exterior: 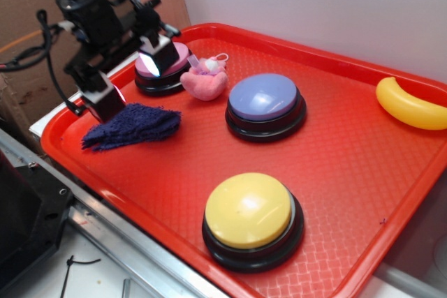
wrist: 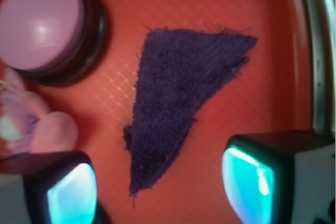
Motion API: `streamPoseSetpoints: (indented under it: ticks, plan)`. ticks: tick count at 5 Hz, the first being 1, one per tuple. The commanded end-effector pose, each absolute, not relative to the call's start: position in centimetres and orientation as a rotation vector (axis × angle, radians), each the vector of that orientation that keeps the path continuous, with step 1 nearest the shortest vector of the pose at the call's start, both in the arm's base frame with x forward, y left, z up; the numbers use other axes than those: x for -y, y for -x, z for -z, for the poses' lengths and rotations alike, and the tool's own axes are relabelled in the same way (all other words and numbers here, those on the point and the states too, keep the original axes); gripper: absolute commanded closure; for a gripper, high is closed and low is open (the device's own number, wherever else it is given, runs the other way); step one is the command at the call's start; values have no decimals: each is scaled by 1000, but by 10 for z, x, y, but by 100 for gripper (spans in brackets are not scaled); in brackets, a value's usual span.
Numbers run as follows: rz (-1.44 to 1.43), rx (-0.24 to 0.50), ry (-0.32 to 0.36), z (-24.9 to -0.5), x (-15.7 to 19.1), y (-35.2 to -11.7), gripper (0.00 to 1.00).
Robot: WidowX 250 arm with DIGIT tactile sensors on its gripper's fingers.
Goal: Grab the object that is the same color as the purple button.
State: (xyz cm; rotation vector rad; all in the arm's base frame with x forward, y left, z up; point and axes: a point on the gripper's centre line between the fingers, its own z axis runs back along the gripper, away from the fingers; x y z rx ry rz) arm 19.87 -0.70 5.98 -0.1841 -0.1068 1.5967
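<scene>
The object, a dark purple-blue fuzzy cloth, lies folded flat on the red tray's left side; in the wrist view the cloth shows as a triangle pointing down between my fingers. My gripper hovers open above it, one finger over the cloth's left end and the other near the pink button; from the wrist my gripper holds nothing. The purple button, lavender dome on a black base, stands mid-tray to the right of the cloth.
A pink-topped button and a pink plush toy sit close behind the cloth. A yellow button stands at the front and a yellow banana at the far right. The red tray's rim runs just left of the cloth.
</scene>
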Motion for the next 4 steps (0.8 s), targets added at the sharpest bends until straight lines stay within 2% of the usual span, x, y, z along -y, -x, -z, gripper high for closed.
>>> streamPoseSetpoints:
  ticks: [1, 3, 4]
  plan:
    - [-1663, 97, 136, -32, -9, -205, 0]
    - [-1649, 57, 67, -2, -4, -210, 0]
    - [-1653, 64, 69, -2, -4, -212, 64]
